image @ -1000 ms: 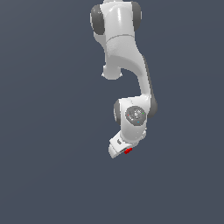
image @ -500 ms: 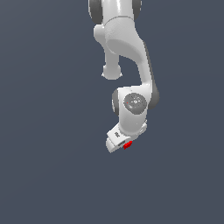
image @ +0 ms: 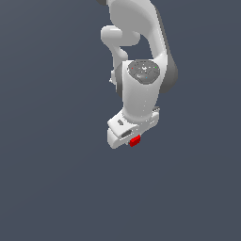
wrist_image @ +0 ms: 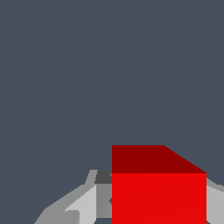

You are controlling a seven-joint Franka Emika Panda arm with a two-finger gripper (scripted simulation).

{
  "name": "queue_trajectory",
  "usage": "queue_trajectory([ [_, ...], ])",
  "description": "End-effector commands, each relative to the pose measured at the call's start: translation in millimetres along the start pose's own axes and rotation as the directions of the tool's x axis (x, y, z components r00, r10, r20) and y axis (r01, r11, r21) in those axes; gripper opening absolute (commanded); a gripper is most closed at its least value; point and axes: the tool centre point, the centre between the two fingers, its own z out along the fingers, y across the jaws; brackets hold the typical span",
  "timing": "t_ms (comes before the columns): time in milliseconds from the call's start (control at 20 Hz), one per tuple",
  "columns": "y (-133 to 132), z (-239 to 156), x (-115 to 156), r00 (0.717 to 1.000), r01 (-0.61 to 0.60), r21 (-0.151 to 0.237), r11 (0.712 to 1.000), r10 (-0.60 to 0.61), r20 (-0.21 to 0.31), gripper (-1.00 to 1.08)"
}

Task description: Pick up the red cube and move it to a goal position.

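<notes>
The red cube (image: 135, 140) sits between the fingers of my white gripper (image: 131, 138), which is shut on it below the arm's wrist in the exterior view. Most of the cube shows there, as a small red block just below the hand. In the wrist view the red cube (wrist_image: 158, 192) fills the space between the grey fingers (wrist_image: 83, 204), with its top face darker than its front. The goal position has no visible mark in either view.
The white arm (image: 141, 89) hangs down from the top of the exterior view. Around it there is only a flat dark grey-blue background (image: 47, 179).
The gripper has risen in the exterior view with the red cube still in it. The arm looks larger and closer than one second ago.
</notes>
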Motion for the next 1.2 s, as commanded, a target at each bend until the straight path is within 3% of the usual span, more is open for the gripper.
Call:
queue_trajectory([
  [0,2.3,-30.7,-6.5,1.000,0.000,0.000,1.000,0.000,0.000,-1.00],
  [800,18.8,-215.3,-40.8,1.000,0.001,0.001,1.000,-0.001,-0.001,-1.00],
  [1150,25.4,-271.0,-49.5,1.000,0.001,0.001,1.000,-0.001,-0.001,-1.00],
])
